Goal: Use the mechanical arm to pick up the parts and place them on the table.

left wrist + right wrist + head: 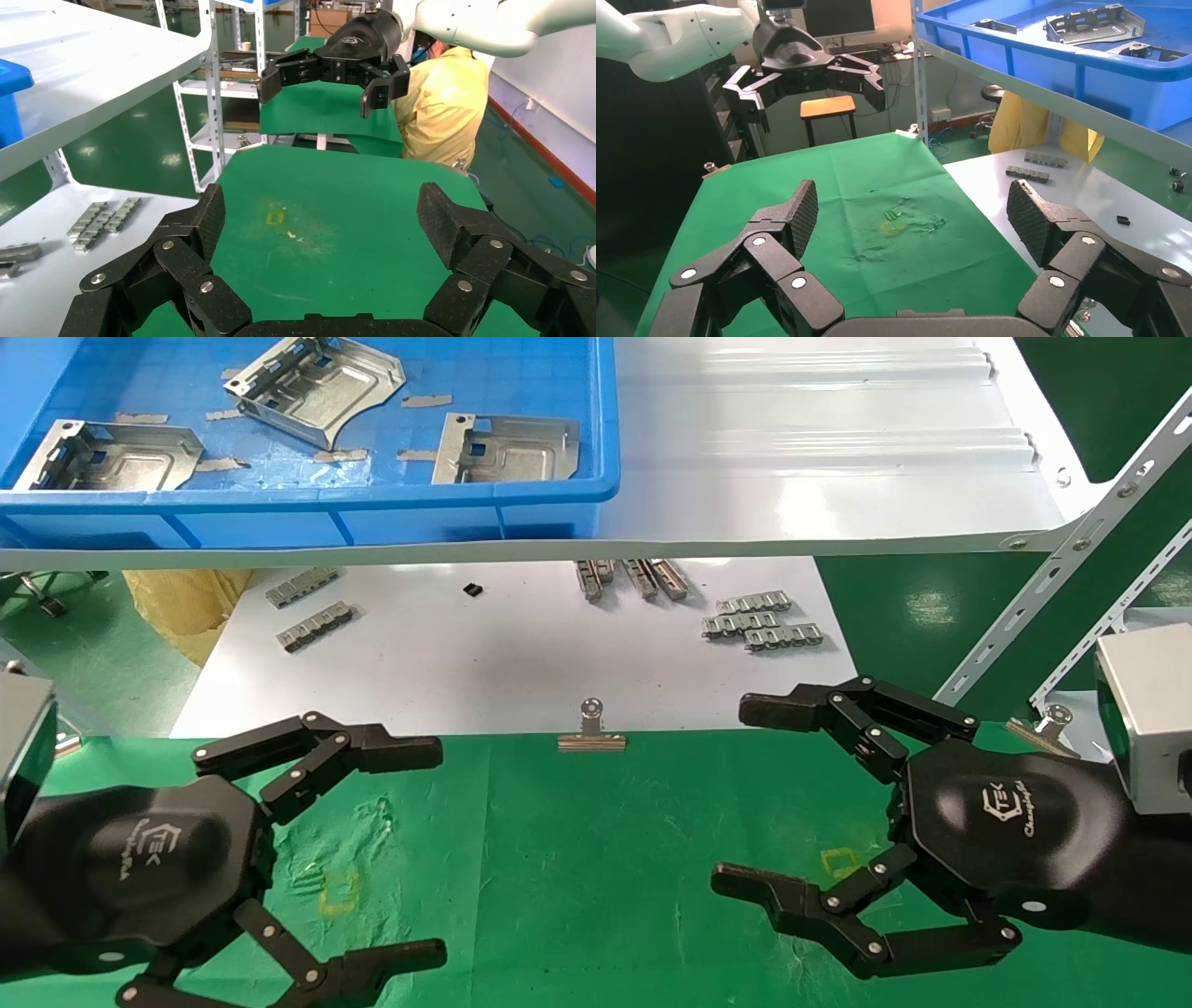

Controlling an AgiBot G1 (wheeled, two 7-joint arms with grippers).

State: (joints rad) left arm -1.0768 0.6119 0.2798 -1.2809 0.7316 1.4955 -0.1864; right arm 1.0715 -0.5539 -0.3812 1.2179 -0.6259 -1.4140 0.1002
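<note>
Three silvery stamped metal parts lie in the blue bin on the upper shelf: one at the left (107,456), one at the back middle (317,385), one at the right (507,449). All three of them show in the right wrist view (1096,22). My left gripper (410,854) is open and empty above the green table (596,859), near its left front. My right gripper (745,794) is open and empty above the table's right side. Each gripper faces the other; the right one shows in the left wrist view (323,81), the left one in the right wrist view (807,88).
The blue bin (559,491) stands on a glossy white shelf sheet (819,458). Below it a white sheet (503,654) carries small ridged metal strips (759,621). A silver binder clip (591,728) sits on the cloth's far edge. Slotted shelf struts (1052,570) run at the right.
</note>
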